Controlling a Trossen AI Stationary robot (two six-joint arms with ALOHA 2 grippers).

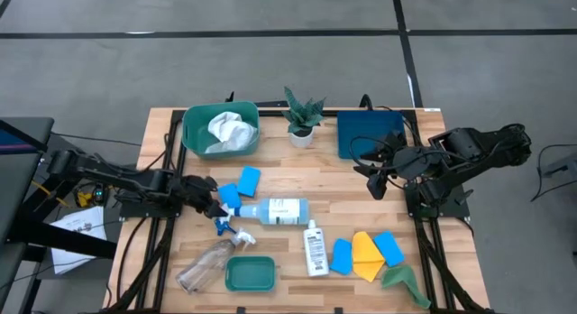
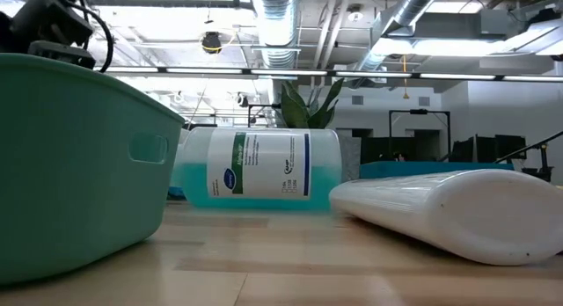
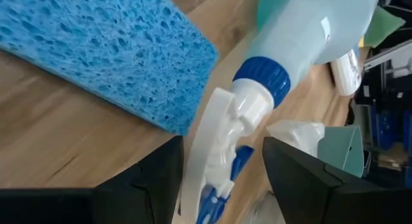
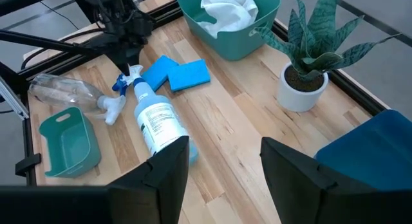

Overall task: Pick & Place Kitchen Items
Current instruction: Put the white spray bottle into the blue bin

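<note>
The white spray bottle (image 1: 275, 210) with blue liquid lies on its side mid-table, its blue-and-white trigger head (image 3: 228, 130) toward the left. My left gripper (image 1: 213, 202) is open and low at that head, one finger on each side (image 3: 222, 169). Two blue sponges (image 1: 242, 186) lie just beyond it. The clear spray bottle (image 1: 206, 264) lies near the front left. The small white bottle (image 1: 314, 247) lies at the front centre. More blue sponges (image 1: 341, 256), a yellow cloth (image 1: 365, 254) and a green cloth (image 1: 402, 279) lie at the front right. My right gripper (image 1: 377, 182) is open and empty (image 4: 225, 153) above the table's right. My left gripper has its open fingers level on either side of the spray bottle's trigger head (image 3: 219, 153), coming from the table's left along the bottle. I cannot tell whether a finger (image 3: 161, 179) touches the head. The bottle lies on the table.
A large green tub (image 1: 191, 133) holding a white cloth (image 1: 227, 129) stands at the far left. A potted plant (image 1: 302, 120) stands at the back centre and a dark blue tray (image 1: 370, 133) at the far right. A small green tub (image 1: 250, 274) sits at the front edge.
</note>
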